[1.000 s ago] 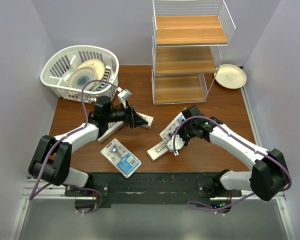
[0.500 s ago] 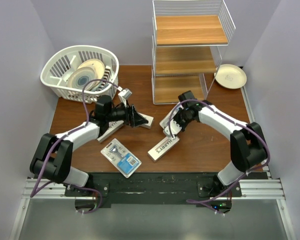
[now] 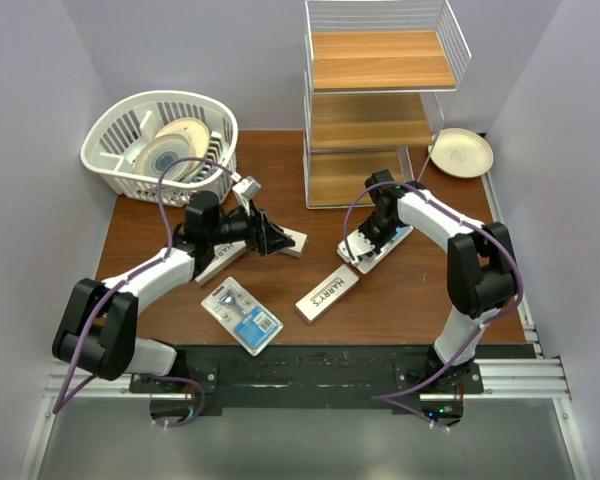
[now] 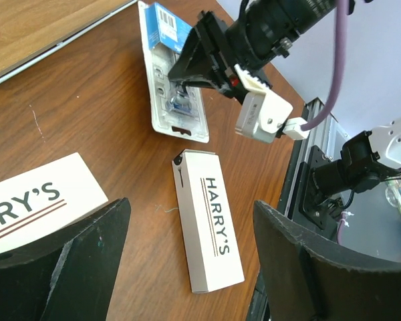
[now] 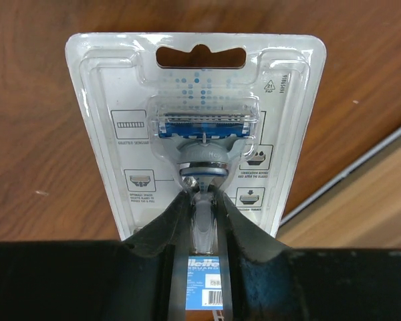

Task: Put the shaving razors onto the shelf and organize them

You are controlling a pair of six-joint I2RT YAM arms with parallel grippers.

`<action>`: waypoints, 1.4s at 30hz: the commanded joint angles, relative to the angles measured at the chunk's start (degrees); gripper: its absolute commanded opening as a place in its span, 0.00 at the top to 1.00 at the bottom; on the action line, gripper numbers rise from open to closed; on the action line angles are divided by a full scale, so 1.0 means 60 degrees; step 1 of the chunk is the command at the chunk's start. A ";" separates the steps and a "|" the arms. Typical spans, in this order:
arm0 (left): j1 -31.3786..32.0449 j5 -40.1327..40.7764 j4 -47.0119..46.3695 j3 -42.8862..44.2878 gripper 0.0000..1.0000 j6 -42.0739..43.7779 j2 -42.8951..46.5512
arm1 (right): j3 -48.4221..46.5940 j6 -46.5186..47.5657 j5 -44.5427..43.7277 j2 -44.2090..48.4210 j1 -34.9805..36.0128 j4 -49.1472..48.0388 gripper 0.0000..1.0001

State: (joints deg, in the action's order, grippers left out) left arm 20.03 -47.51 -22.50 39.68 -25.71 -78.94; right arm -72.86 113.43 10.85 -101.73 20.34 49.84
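I am holding my left pincer [image 3: 273, 240] wide open and gripping nothing, well above the brown wooden table [image 3: 420, 290]. I judge it is lining up on the long narrow white cardboard box printed HARRY'S [image 3: 292, 241], which is lying flat well below its tips. The jaws are standing wide so that they can straddle the box's narrow width. A second white HARRY'S box [image 3: 220, 262] is lying beneath that arm, behind the pincer. A flat clear blister pack with a blue card [image 3: 242, 315] is lying near the pincer, on the side toward my bases. Ahead of the left pincer, between my two pincers, a third white HARRY'S box [image 4: 207, 231] is lying apart from the rest.

My right pincer [image 5: 204, 224] is gripping the other clear blister pack [image 5: 204, 100] by the raised bubble over the razor handle, since the flat card offers little to pinch. I cannot tell whether the pack is clear of the table. The tall white wire shelf with wooden tiers [image 3: 380, 110] is standing just beyond the right pincer, with no razor pack on it yet.
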 commanded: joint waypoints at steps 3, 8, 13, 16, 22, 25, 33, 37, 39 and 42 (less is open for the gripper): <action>-0.0028 0.0080 -0.0146 0.0037 0.19 0.0287 0.0280 | -0.0015 0.5639 0.0196 0.0400 -0.0021 -0.0191 0.50; 0.0103 0.0840 -0.0119 -0.0022 0.23 0.0053 -0.0172 | 0.1097 0.3059 0.0696 0.1821 -0.0020 -0.1597 0.40; 0.0761 0.2174 -0.0263 0.0329 0.33 -0.0225 -0.1139 | 0.1946 -0.4270 0.1589 0.3840 0.0155 -0.2546 0.40; 0.1171 0.2366 -0.0424 0.0914 0.31 -0.0606 -0.2076 | 0.2371 -1.0510 0.1314 0.4356 0.0126 -0.3396 0.43; 0.1743 0.2600 -0.0424 0.2101 0.35 -0.1119 -0.3498 | 0.3587 -1.8457 0.0024 0.4899 0.0111 -0.4729 0.48; 0.1803 0.2586 -0.0235 0.2249 0.35 -0.1134 -0.3675 | 0.3618 -2.0556 -0.0211 0.4608 0.0198 -0.5229 0.48; 0.1788 0.2761 0.0586 0.1503 0.35 -0.0125 -0.2256 | 0.2389 -2.3631 -0.2597 0.2808 0.0316 -0.4719 0.44; 0.1774 0.2805 0.0806 0.1151 0.34 0.0359 -0.1611 | 0.2051 -2.4674 -0.3520 0.2061 0.0331 -0.4222 0.45; 0.1759 0.2791 0.0937 0.1135 0.34 0.0549 -0.1420 | 0.1978 -2.5012 -0.3873 0.1840 0.0317 -0.4206 0.46; 0.1657 0.2762 0.0967 0.1150 0.34 0.0624 -0.1361 | 0.2065 -2.5159 -0.3962 0.1517 0.0302 -0.4454 0.48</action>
State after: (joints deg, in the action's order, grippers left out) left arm 30.76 -31.22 -17.15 46.96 -25.19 -88.77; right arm -58.78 -31.11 -7.75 -91.39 22.11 23.24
